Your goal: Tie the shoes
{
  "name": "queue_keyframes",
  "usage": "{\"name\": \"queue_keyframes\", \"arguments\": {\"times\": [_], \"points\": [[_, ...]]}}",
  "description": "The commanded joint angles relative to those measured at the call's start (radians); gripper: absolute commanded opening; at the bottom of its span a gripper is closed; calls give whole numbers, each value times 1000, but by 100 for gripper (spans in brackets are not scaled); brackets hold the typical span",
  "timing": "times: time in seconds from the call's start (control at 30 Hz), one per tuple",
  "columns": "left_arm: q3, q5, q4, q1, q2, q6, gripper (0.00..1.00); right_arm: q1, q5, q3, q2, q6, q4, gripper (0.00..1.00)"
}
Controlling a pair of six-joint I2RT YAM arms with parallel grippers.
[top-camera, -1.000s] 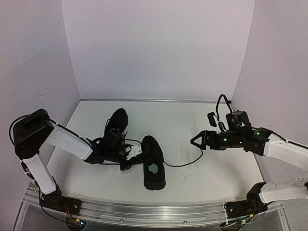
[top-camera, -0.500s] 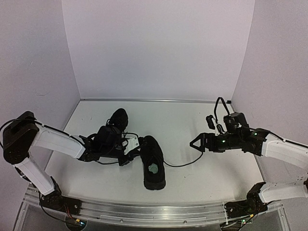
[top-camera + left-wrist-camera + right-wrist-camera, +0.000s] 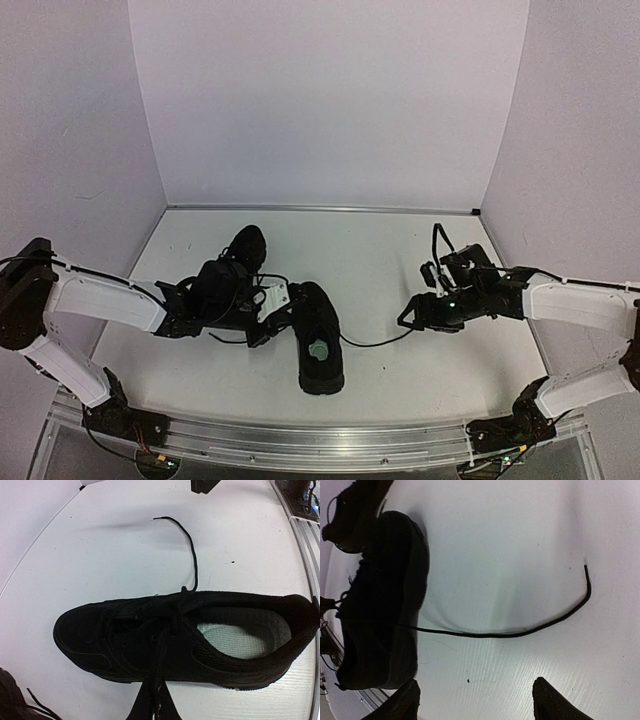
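Two black shoes lie on the white table. The nearer shoe (image 3: 318, 345) shows a pale insole (image 3: 242, 640); the other shoe (image 3: 242, 255) lies behind my left arm. My left gripper (image 3: 287, 304) sits at the nearer shoe's left side. It is shut (image 3: 154, 701) on a thin black lace that runs tight from the eyelets to its fingers. The shoe's other lace (image 3: 512, 634) trails right across the table, its tip (image 3: 585, 569) free. My right gripper (image 3: 475, 706) hovers low over the table just short of that lace, jaws open, nothing between them.
White walls close in the table at the back and both sides. A metal rail (image 3: 300, 445) runs along the near edge, with both arm bases on it. The far shoe's loose laces (image 3: 37, 705) lie close to my left gripper.
My left gripper has shut on the lace at the nearer shoe's side and its arm has settled lower. My right gripper has dropped toward the table and the free lace, jaws somewhat narrower.
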Motion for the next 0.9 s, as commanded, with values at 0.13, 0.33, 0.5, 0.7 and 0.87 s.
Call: {"name": "queue_keyframes", "arguments": {"times": [0.13,0.33,0.5,0.7,0.87], "points": [[76,-24,23,-69,5,2,0,-2,153,-7,48,103,-40,63],[101,-27,26,-82,18,17,0,-2,226,21,140,98,-33,54],[116,-28,32,-88,26,24,0,0,267,56,232,115,-11,53],[103,-30,53,-91,31,31,0,11,286,101,338,133,31,49],[99,-36,60,-93,29,36,0,22,299,157,454,132,51,45]]}}
